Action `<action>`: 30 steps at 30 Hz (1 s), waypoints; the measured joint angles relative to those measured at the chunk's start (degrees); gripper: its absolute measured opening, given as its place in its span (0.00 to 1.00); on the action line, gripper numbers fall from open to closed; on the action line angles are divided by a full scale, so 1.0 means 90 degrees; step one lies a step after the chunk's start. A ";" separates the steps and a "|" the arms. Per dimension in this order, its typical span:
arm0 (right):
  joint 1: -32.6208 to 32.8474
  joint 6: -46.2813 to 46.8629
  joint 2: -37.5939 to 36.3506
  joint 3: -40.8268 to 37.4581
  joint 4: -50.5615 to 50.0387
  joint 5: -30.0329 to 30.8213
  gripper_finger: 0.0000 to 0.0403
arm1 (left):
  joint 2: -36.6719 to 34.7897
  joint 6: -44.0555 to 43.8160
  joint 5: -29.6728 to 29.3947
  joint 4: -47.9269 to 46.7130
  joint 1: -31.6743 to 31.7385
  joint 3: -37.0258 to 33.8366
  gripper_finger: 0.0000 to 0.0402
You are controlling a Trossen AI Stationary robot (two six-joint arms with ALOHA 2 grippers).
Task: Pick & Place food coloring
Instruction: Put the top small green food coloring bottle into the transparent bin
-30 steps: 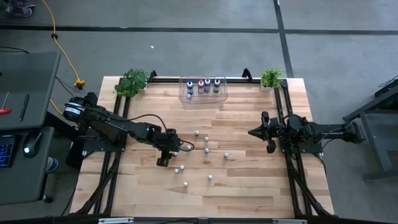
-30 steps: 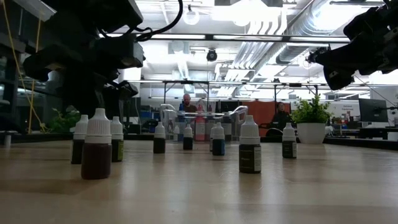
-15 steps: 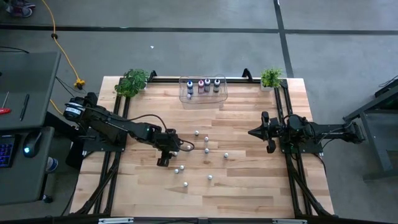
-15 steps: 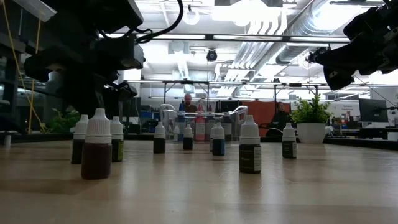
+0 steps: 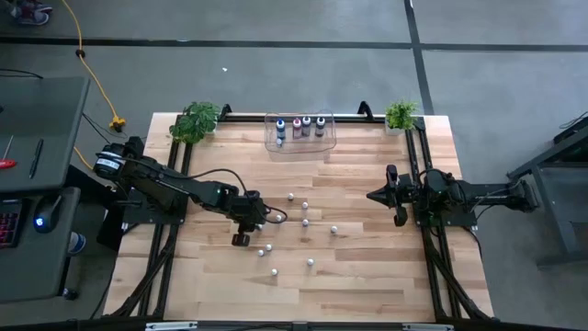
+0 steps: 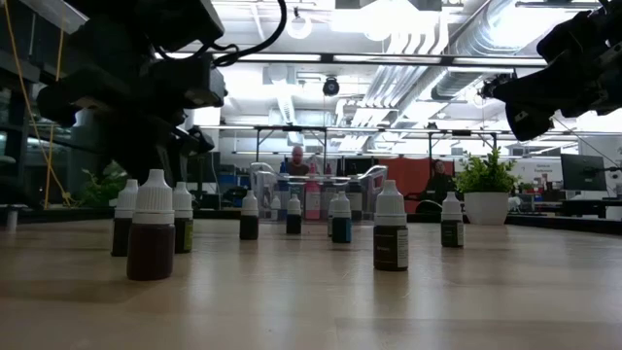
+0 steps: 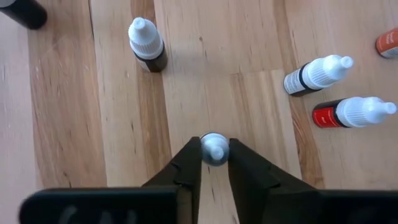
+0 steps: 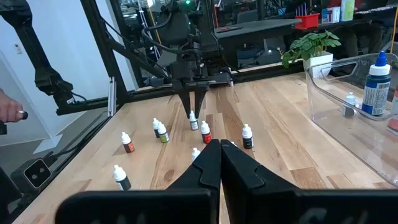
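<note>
Since a second ago the left claw has narrowed and now pinches the white cap of a small upright food coloring bottle on the light wooden worktop, left of centre. Other tiny white-capped bottles stand around it from twelve to five o'clock. The right claw hangs fully closed, empty, at three o'clock.

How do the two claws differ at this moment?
The left claw is down at the table with its fingers on the cap of a small bottle; the right claw is shut on nothing. The left reaches among the scattered bottles; the right waits at the table's right side. Both are dark two-finger claws.
</note>
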 joint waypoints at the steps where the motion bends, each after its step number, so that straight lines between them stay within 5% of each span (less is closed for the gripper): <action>1: 0.0001 0.0000 0.0000 0.0000 0.0000 -0.0002 0.00 | 0.0000 -0.0006 0.0000 0.0003 0.0000 0.0000 0.12; 14: 0.0002 0.0000 0.0000 0.0000 0.0000 0.0000 0.00 | 0.0005 -0.0276 0.0017 -0.0731 0.0000 0.0595 0.10; 30: 0.0002 0.0000 0.0000 0.0000 -0.0001 -0.0001 0.00 | 0.0005 0.0604 0.0085 -0.2891 0.0002 0.2910 0.10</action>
